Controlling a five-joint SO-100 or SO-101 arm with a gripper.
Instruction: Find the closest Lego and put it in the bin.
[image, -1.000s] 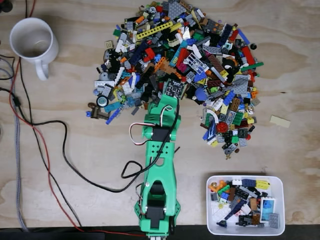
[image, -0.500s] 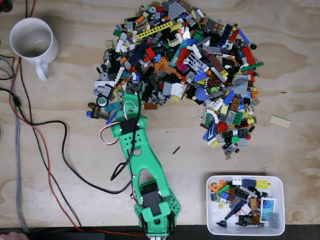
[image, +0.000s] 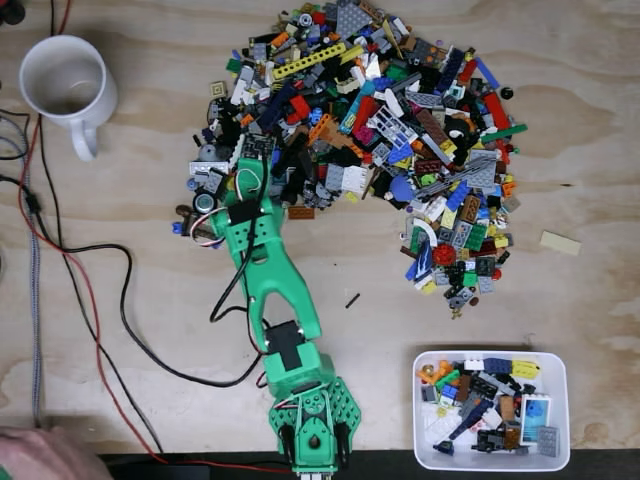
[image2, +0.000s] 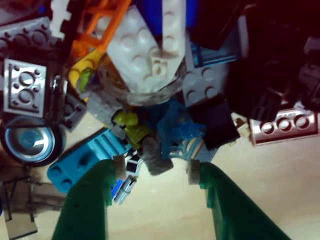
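Lego pile (image: 370, 130): big messy heap across the upper middle of the fixed view, sitting on the wooden worktop (image: 140, 330).
Bin (image: 491, 458): lower right of the fixed view, white, already a bunch of bricks inside, well apart from the arm.
Arm (image: 275, 300): green, runs up from the bottom edge to the heap's lower left fringe.
Pincer (image2: 155, 170): part open in the wrist view, green fingers (image2: 85, 205) either side of a small grey piece (image2: 155, 157), not closed on it.
Mug (image: 65, 85): white, upper left corner.
Teal plate (image2: 87, 157): just left of the pincer.
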